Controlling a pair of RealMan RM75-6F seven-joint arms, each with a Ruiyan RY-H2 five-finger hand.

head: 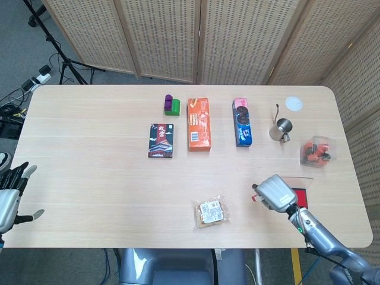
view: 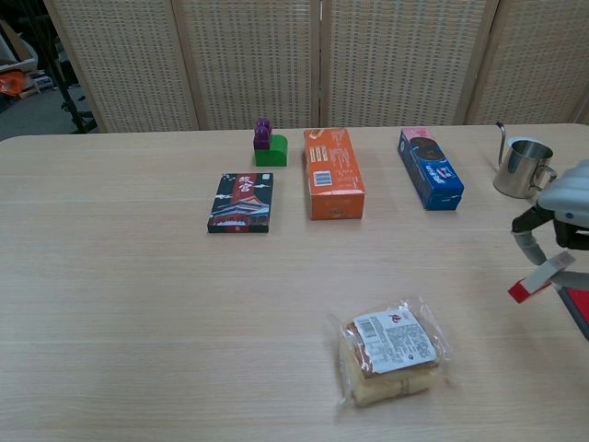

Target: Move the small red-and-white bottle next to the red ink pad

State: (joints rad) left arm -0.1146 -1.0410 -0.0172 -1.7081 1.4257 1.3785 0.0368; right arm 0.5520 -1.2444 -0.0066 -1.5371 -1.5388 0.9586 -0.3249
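The right hand [view: 563, 221] hangs above the tabletop [head: 95, 160] near its front right corner, and in the chest view its fingers [view: 525, 241] pinch the small red-and-white bottle [view: 540, 276] at the white end, so the bottle slants down and out below the hand with its red end lowest, clear of the wood. From the head view the same hand hides most of the bottle, with only a bit of red showing at its left side. The red ink pad [head: 300, 196] lies just right of the hand, partly covered by the wrist, close to the front edge. The left hand [head: 10, 196] sits off the front left corner, fingers spread and holding nothing. A wrapped snack [head: 211, 212] lies near the middle of the front edge, left of the right hand.
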